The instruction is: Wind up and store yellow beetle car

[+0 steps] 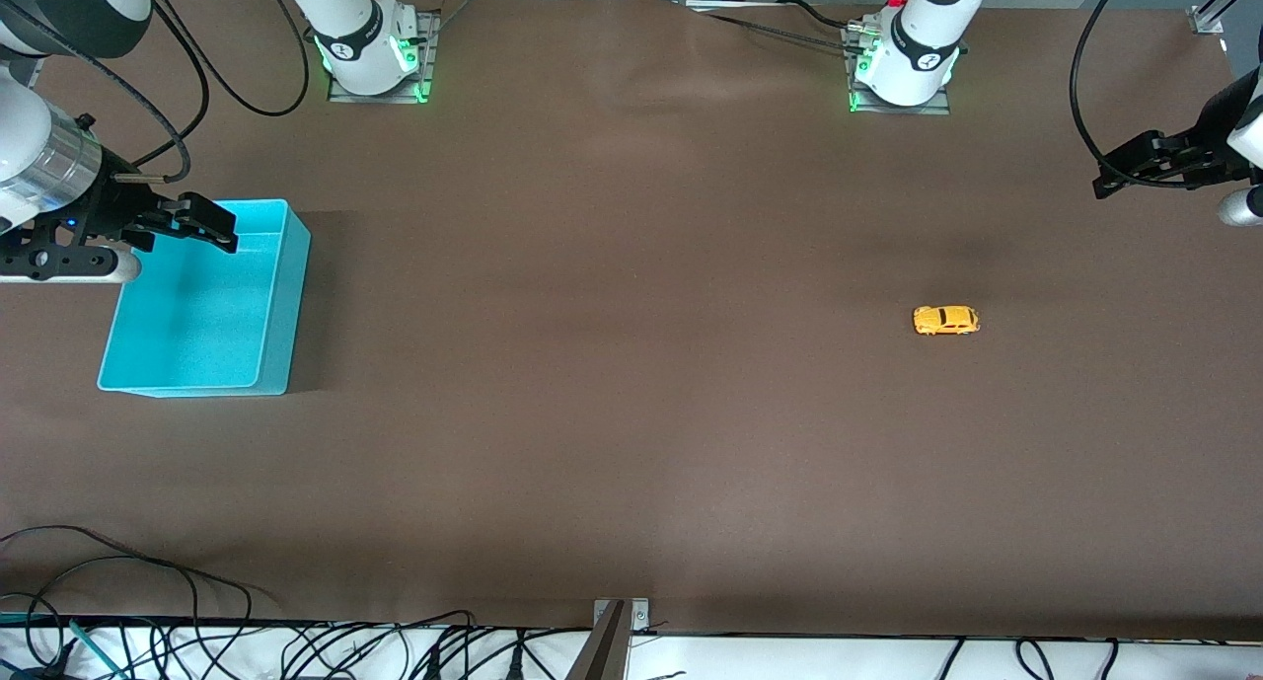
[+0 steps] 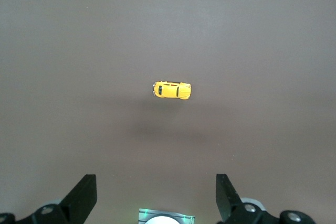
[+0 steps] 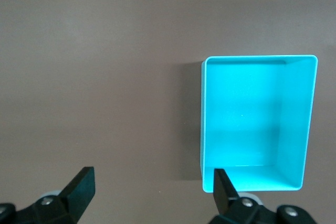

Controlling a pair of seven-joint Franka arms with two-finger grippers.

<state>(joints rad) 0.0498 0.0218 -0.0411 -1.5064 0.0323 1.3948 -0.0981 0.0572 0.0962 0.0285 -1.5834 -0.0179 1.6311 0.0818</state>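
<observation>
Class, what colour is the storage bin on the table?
Turquoise: the bin shows best in the right wrist view, seen from above.

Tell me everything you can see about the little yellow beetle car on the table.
The yellow beetle car is a tiny toy with a rounded, glossy yellow-orange body that looks like plastic or painted metal, with dark windows. It sits upright on its wheels on the bare brown table, toward the left arm's end, side-on to the front camera. Nothing touches it, and it lies well apart from the turquoise bin.
</observation>
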